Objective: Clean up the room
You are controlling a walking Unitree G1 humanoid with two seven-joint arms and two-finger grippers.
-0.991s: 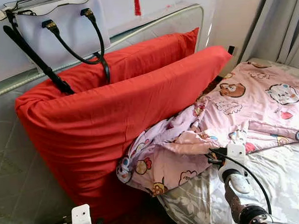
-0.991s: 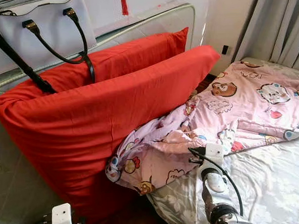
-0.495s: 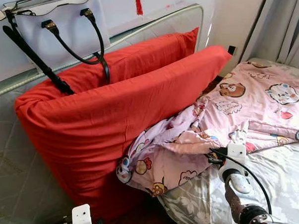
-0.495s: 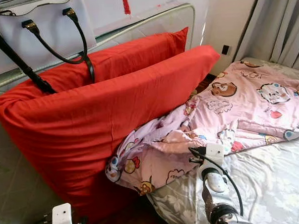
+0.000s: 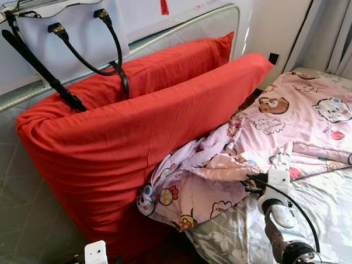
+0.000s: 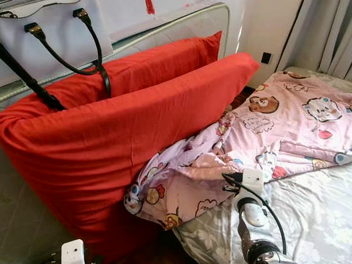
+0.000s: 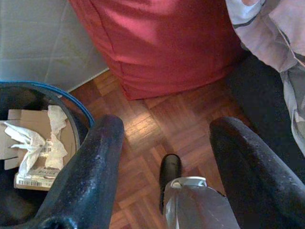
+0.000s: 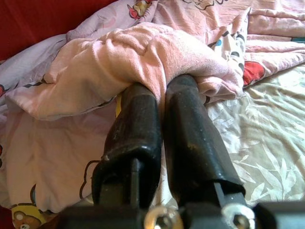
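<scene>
the crumpled pink cartoon-print quilt (image 5: pixel 264 145) lies heaped on the bed against the long red fabric bolster (image 5: pixel 135 134), its folded edge clamped between the closed black fingers of the right gripper (image 8: pixel 164 102), which sits at the quilt's near rim over the grey leaf-patterned bedsheet (image 5: pixel 337 218). the hold looks shallow, so a quick pull may slip it free, or drag the bolster and the white handbag (image 5: pixel 72 31) above. the left gripper (image 7: pixel 164 138) hangs released over the wood parquet floor (image 7: pixel 143 138), beside a black waste bin (image 7: pixel 28 143).
</scene>
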